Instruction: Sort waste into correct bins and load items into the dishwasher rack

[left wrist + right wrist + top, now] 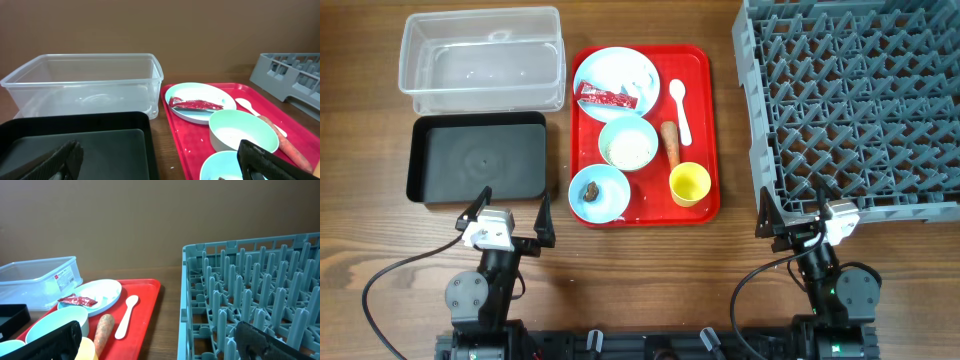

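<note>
On the red tray point(698, 70) a pale blue plate point(610, 68) holds the red wrapper point(608, 97). One blue bowl point(628, 124) holds white rice point(628, 148). Another bowl point(612, 205) holds a brown scrap point(590, 189). The carrot point(671, 143), white spoon point(680, 108) and yellow cup point(689, 184) lie beside them. No tissue shows. The clear tub point(482, 58) and black tub point(478, 158) sit to the left, both empty. The grey rack point(855, 100) is on the right. My left gripper point(512, 215) and right gripper point(798, 215) are open and empty near the front edge.
A few loose rice grains lie on the tray near the bowls point(192, 147). Bare wooden table point(730, 150) runs between the tray and the rack. Cables trail from both arm bases at the front.
</note>
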`<state>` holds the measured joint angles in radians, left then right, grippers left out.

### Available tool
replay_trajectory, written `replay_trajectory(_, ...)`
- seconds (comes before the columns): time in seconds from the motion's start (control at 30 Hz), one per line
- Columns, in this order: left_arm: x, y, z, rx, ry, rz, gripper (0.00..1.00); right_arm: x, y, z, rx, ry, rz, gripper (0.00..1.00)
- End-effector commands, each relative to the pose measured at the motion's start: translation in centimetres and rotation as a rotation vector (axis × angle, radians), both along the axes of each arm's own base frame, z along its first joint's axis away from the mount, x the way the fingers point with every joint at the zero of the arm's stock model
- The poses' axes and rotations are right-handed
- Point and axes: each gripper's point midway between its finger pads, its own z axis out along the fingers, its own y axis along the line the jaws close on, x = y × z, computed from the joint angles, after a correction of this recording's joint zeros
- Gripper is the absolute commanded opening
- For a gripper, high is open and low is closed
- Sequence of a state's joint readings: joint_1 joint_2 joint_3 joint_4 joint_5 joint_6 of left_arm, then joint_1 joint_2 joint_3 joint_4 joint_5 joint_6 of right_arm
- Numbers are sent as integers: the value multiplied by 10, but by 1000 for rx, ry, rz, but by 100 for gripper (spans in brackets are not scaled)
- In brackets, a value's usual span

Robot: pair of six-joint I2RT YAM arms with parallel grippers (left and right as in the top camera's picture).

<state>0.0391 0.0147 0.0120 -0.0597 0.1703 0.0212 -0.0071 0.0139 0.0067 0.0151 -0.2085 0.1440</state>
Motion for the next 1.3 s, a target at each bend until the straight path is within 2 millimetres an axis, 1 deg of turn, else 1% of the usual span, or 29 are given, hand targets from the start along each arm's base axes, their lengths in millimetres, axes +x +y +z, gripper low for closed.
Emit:
replay_trajectory(0.0,-2,-11,0,-8,-6,-65,100,0,1,-1,-10,1,1,100)
replay_trajectory(0.07,-3,-17,2,-11,-14,-98,100,0,1,-1,-10,1,1,100)
replay_trajectory(0.17,-3,-17,4,-11,-22,-101,100,0,1,-1,-10,1,1,100)
replay_trajectory(0.27,-6,-28,9,-13,-43,-166,100,0,1,-1,-10,1,1,100)
replay_trajectory(0.33,-7,-30,14,-73,-39,-178,100,0,1,-1,-10,1,1,100)
replay_trajectory(0.4,-7,-31,23,-116,-37,-177,100,0,1,-1,-11,0,1,100)
replay_trajectory(0.47,-7,-31,35,-116,-40,-181,100,0,1,1,-13,-9,1,100)
replay_trajectory(0.5,-7,-32,42,-117,-38,-184,100,0,1,5,-13,-26,1,100)
replay_trajectory(0.53,-5,-34,54,-118,-30,-201,100,0,1,6,-13,-27,1,99)
replay_trajectory(0.57,-4,-37,61,-119,-19,-218,100,0,1,6,-13,-27,1,100)
replay_trajectory(0.6,0,-42,71,-123,1,-248,100,0,1,6,-13,-27,0,100)
replay_trajectory(0.67,14,-53,89,-137,64,-316,100,0,1,14,-10,-60,2,100)
replay_trajectory(0.77,42,-65,106,-169,180,-393,100,-5,9,36,12,-150,49,100)
replay_trajectory(0.8,56,-71,110,-184,239,-424,100,-7,11,43,10,-178,64,100)
replay_trajectory(0.83,65,-77,113,-196,290,-448,100,-8,13,49,8,-203,77,99)
replay_trajectory(0.87,76,-84,117,-204,337,-468,100,-11,16,56,5,-228,95,100)
replay_trajectory(0.9,90,-97,121,-202,405,-501,100,-13,19,62,1,-239,113,100)
replay_trajectory(0.93,97,-107,122,-188,441,-529,100,-15,21,68,0,-245,123,100)
replay_trajectory(1.0,108,-135,123,-114,505,-609,100,-19,22,78,-2,-244,133,100)
replay_trajectory(1.07,119,-156,116,-47,576,-618,100,-21,23,90,4,-211,135,100)
replay_trajectory(1.1,124,-167,108,-12,624,-599,100,-22,22,96,5,-182,134,100)
replay_trajectory(1.17,127,-182,93,33,685,-589,100,-20,19,108,4,-124,111,100)
replay_trajectory(1.27,119,-206,67,65,758,-636,100,-10,16,131,-44,-28,91,100)
